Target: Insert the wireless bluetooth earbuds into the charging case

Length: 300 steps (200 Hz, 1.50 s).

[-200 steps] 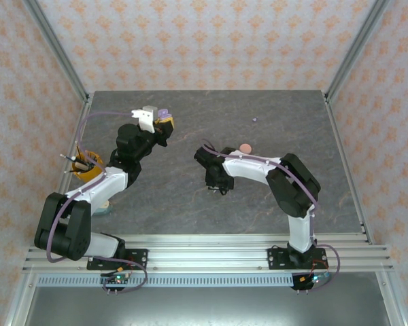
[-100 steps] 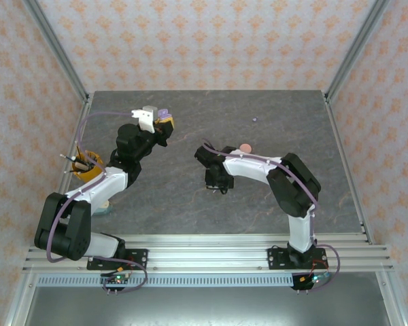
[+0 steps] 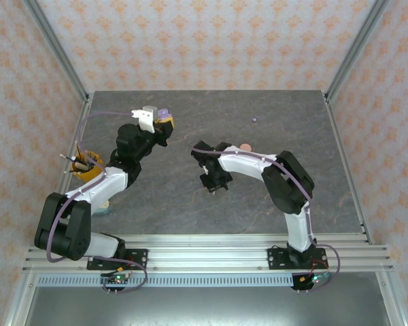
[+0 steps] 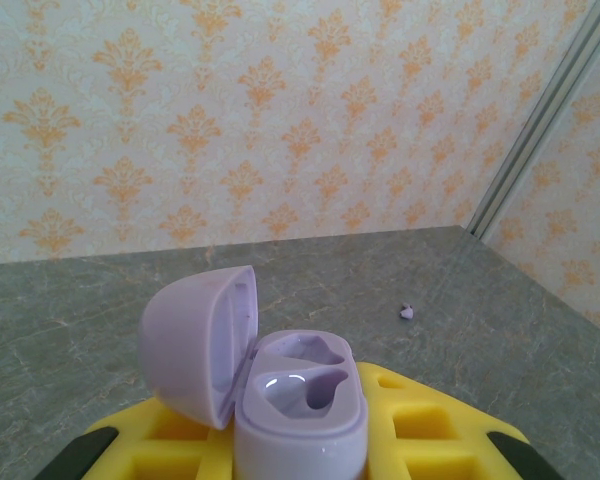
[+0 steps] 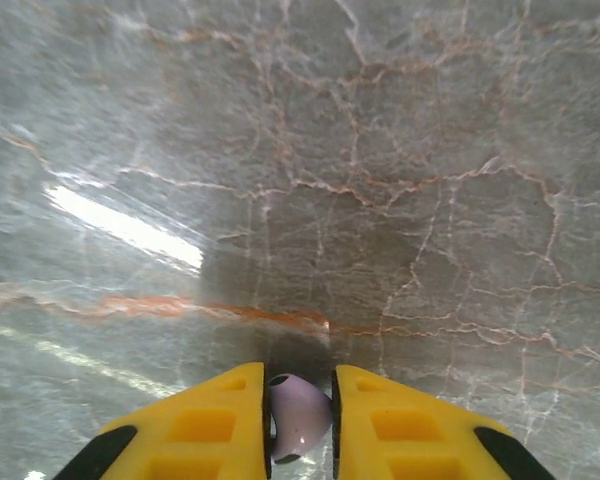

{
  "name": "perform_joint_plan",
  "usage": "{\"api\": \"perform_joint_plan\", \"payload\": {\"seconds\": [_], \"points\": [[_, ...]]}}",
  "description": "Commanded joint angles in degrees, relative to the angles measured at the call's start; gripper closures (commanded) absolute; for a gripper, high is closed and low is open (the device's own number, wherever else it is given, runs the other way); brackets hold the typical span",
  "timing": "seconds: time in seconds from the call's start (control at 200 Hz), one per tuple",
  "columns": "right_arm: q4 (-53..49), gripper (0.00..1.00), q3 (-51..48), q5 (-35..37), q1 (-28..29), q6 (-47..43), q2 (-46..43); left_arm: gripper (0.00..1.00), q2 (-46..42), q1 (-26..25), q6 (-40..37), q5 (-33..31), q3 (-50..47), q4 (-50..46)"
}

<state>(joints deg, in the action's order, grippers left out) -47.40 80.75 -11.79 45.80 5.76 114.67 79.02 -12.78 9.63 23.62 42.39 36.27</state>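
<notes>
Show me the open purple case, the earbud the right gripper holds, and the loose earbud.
open purple case [image 4: 300, 438], left wrist view, base front
held earbud [image 5: 298, 415], right wrist view, rounded body
loose earbud [image 4: 407, 312], left wrist view, its middle

The left arm [image 3: 103, 185] and right arm [image 3: 248, 165] have black joints, white link shells and purple cables [image 3: 88, 119]. The left hand [image 4: 300, 440] and right hand [image 5: 300, 415] have yellow fingers [image 5: 215, 430] with square recesses.
</notes>
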Motion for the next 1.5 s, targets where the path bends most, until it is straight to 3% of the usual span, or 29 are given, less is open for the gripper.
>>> {"api": "perform_joint_plan", "payload": {"seconds": [0.0, 0.225, 0.47, 1.026, 1.496], "points": [[-3.0, 0.77, 1.6, 2.2, -0.1, 0.3, 0.6, 1.0, -1.7, -0.5, 0.5, -0.1, 0.5, 2.2], [-2.3, 0.52, 2.8, 2.1, 0.0, 11.2, -3.4, 1.0, -1.9, -0.4, 0.5, -0.2, 0.3, 2.4], [-2.8, 0.52, 2.3, 3.6, 0.1, 29.9, -4.8, 1.0, -1.9, -0.5, 0.4, -0.5, 0.3, 2.7], [-4.1, 0.56, 3.5, 2.8, 1.1, 26.7, 0.8, 1.0, -1.7, -0.4, 0.0, -0.5, 1.0, 2.3], [-4.7, 0.62, 3.1, 7.1, 2.0, 26.8, 3.6, 1.0, -1.8, -0.3, -0.2, -0.6, 0.5, 2.3]]}}
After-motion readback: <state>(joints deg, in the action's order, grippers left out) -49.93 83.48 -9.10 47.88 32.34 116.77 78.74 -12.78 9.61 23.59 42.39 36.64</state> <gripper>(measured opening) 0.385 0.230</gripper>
